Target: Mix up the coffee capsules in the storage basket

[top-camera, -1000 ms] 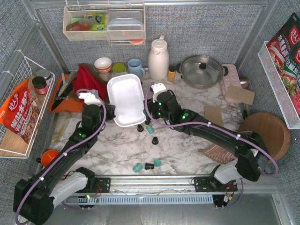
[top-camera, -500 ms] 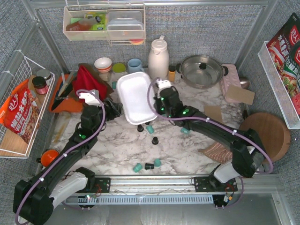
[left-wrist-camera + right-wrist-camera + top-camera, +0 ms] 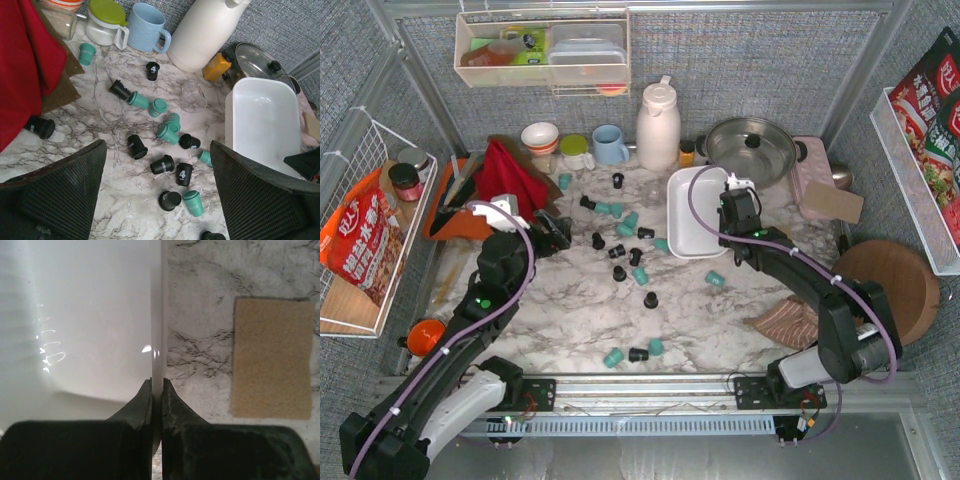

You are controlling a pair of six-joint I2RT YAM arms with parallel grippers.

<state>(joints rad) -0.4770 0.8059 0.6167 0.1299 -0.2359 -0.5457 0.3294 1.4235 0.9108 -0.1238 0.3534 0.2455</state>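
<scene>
Packaging at the far left of the overhead view, a red and orange snack bag [image 3: 362,245] leaning in the wire rack [image 3: 400,142], carried large white Chinese characters that I could not read with confidence. Right of it, beside the red cloth [image 3: 510,172], my left gripper [image 3: 159,150] hung over the marble table [image 3: 560,300] with its fingers spread wide and nothing between them, a stance I judged fit for sweeping or picking up pods next. Ahead of it, mid-frame, the coffee capsules [image 3: 169,134] lay loose on the marble, teal and black jumbled together, with a few strays near the lower edge. As far as I could see none sat in the basket, so the colours were mingled but the refilling was not yet done. One black pod in my left wrist view showed a white "4", and another near the blue mug [image 3: 147,22] bore a mark I could not be sure of. Right of centre the storage basket [image 3: 692,215] sat empty beside the steel pan [image 3: 750,150]. My right gripper [image 3: 156,384] was pinched tight on its right-hand rim, thin plastic between the fingertips, a grip I took to be for steering or tipping it. Farther right lay a plain tan pad [image 3: 272,357], unmarked, and red packets [image 3: 930,110] at the frame's edge showed Chinese print too small to read.
</scene>
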